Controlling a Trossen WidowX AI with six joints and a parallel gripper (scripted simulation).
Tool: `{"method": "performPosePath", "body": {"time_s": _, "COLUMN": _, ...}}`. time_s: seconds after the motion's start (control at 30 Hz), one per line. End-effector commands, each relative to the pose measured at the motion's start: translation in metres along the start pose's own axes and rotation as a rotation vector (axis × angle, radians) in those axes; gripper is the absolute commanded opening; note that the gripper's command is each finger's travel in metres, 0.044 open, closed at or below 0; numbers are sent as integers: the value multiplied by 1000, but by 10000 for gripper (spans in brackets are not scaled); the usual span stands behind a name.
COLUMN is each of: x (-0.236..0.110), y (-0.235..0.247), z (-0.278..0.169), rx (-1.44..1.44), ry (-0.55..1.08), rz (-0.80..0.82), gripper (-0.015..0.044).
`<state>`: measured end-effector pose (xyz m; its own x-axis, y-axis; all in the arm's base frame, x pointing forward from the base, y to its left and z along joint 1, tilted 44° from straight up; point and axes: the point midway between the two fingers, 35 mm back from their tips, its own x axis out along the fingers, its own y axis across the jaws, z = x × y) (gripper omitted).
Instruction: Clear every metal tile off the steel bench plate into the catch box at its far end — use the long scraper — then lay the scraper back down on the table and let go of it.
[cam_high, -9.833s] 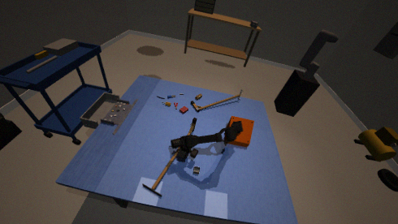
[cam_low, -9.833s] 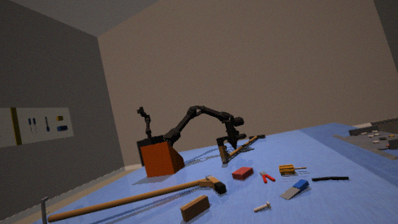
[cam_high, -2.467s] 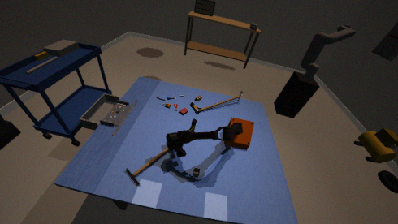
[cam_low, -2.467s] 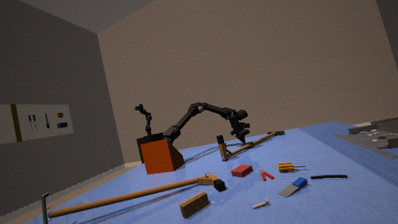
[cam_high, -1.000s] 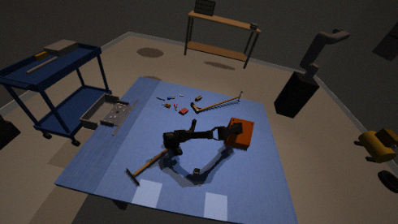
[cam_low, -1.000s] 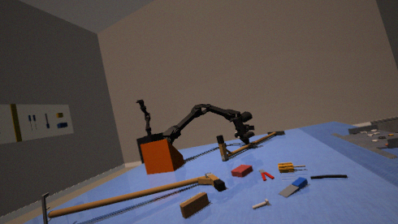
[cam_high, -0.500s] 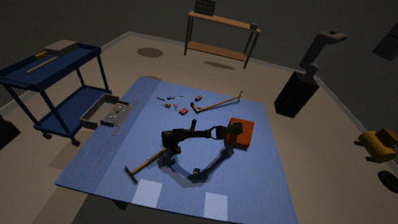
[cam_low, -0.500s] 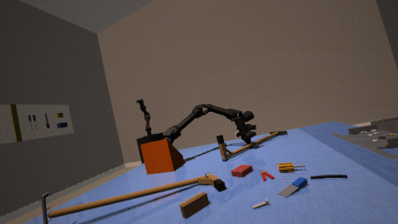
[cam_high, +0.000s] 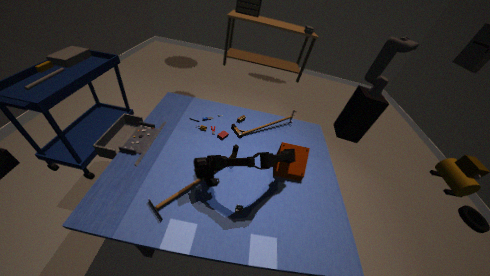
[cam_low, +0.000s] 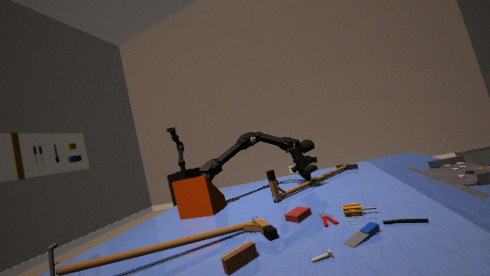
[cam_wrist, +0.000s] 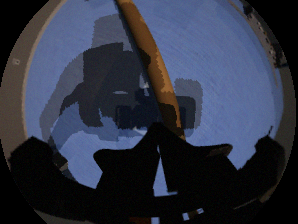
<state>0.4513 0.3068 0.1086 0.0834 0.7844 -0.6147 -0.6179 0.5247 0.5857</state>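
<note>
The long scraper (cam_high: 177, 195) (cam_low: 330, 174) (cam_wrist: 159, 75) lies on the table, with its wide flat blade at the table's near left and an upright grip at the other end. My gripper (cam_high: 213, 181) (cam_low: 308, 177) (cam_wrist: 155, 125) is shut with its fingertips together and nothing visible between them. It is low over the scraper's handle, which runs in under the fingertips; whether they touch it is unclear. The steel bench plate (cam_high: 152, 138) is at the table's left edge, bearing several small metal tiles (cam_high: 141, 134). The catch box (cam_high: 106, 149) adjoins its far end; its inside is too dark to read.
A second long-handled tool (cam_high: 267, 125) (cam_low: 165, 246) lies at the back. Near it are a red block (cam_high: 223, 135) (cam_low: 298, 214), a wooden block (cam_high: 241, 118) (cam_low: 240, 257), red pliers (cam_low: 328, 219) and a blue-handled tool (cam_low: 370, 229). The arm stands on an orange base (cam_high: 295, 162) (cam_low: 195, 197).
</note>
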Motion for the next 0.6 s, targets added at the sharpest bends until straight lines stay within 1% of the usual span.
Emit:
{"method": "performPosePath", "body": {"time_s": 0.0, "x": 1, "y": -5, "z": 2, "rx": -2, "ry": -1, "rz": 0, "gripper": 0}}
{"method": "performPosePath", "body": {"time_s": 0.57, "x": 2, "y": -21, "z": 7, "rx": -3, "ry": -1, "rz": 0, "gripper": 0}}
